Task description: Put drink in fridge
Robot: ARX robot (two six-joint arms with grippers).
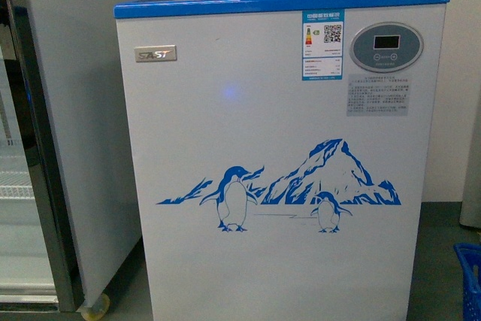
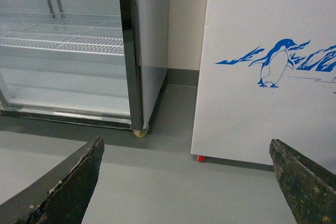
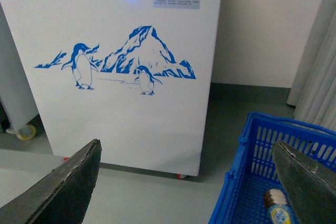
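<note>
Straight ahead in the front view stands the fridge (image 1: 225, 133), a boxy chest with a smooth white front and a glossy blue top rim (image 1: 278, 4). A silver SAST badge (image 1: 155, 54) sits near its upper left corner, and a printed label (image 1: 322, 45) and an oval grey control panel (image 1: 386, 46) near the upper right. A blue penguin-and-mountain graphic (image 1: 285, 186) crosses its lower half. Just left of the fridge is a tall grey-white upright cabinet (image 1: 83, 110). Right of the fridge, low down, a corner of a blue basket (image 1: 470, 276) shows. Neither arm appears here.

From the left wrist, the left gripper (image 2: 185, 141) hangs over the grey floor (image 2: 157, 182) before the fridge (image 2: 247, 108), its dark, scuffed fingers (image 2: 68, 187) spread wide with nothing between them. Left of the fridge, the cabinet's dark-framed door shows white wire shelves (image 2: 63, 40). A small red wheel (image 2: 200, 158) sits under the fridge's corner.

From the right wrist, the right gripper (image 3: 186, 143) also has its fingers (image 3: 63, 187) wide apart, holding nothing. Right of the fridge (image 3: 131, 119), the slatted blue plastic basket (image 3: 247, 182) holds a small bottle (image 3: 278, 208), brown at the neck with a blue-and-yellow label. Whether it is the drink I cannot tell.
</note>
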